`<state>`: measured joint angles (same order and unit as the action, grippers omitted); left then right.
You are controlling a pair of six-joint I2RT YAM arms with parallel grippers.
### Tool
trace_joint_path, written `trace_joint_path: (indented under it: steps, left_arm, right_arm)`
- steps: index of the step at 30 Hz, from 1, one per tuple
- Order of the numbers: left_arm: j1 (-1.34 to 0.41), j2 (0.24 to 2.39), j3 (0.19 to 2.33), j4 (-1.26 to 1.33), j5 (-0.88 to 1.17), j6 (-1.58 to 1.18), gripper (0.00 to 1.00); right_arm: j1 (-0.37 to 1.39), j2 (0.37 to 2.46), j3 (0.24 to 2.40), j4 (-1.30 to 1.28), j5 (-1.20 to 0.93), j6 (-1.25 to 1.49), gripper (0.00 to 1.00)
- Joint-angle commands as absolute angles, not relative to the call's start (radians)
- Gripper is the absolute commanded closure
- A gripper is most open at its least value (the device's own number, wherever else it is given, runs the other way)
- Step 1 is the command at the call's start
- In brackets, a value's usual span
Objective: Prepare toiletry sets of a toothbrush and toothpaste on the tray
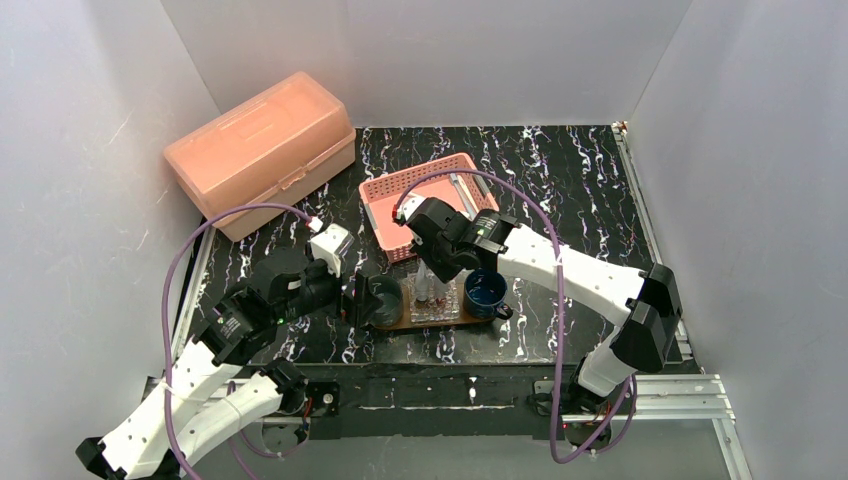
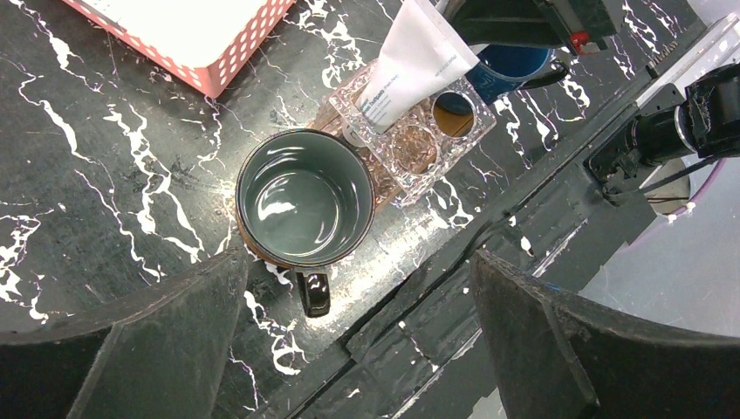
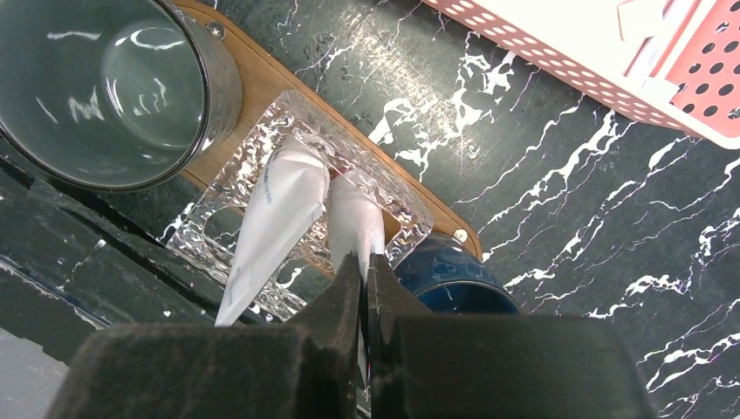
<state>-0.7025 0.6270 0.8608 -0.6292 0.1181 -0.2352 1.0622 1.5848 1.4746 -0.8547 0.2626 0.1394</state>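
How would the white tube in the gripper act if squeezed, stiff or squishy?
Probably squishy: the tube has its flat end pinched thin in the shut right gripper. Let go in the clear holder, it may lean rather than stand straight, since the other tube there tilts. With that flat end, it likely won't roll far.

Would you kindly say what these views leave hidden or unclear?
Top view: clear holder, contents too small, partly under the right arm.
Right wrist: gripped end of the toothpaste tube, covered by the right tool.
Left wrist: pink basket, cut off by top edge; blue mug, behind the right arm.
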Motion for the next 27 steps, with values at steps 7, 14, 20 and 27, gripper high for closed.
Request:
trace_joint_path:
  steps: [7, 14, 20, 27]
  left_arm:
    - [-0.703, 0.636, 0.856, -0.621, 0.114, -0.224, 0.01]
    - [-0.704, 0.638, 0.856, -0.621, 0.117, -0.224, 0.01]
    - [-0.704, 0.64, 0.856, -0.621, 0.118, -0.223, 0.01]
    - [-0.704, 0.637, 0.855, -0.62, 0.117, -0.222, 0.01]
  right_arm:
    - [1.063, 1.549, 1.468, -0.81, 0.287, 0.158, 0.75]
    - [1.063, 1.546, 1.547, -0.835, 0.318, 0.154, 0.6]
    - [1.063, 1.545, 1.636, -0.854, 0.371, 0.15, 0.53]
    - [1.04, 1.577, 1.717, -0.862, 0.423, 0.148, 0.51]
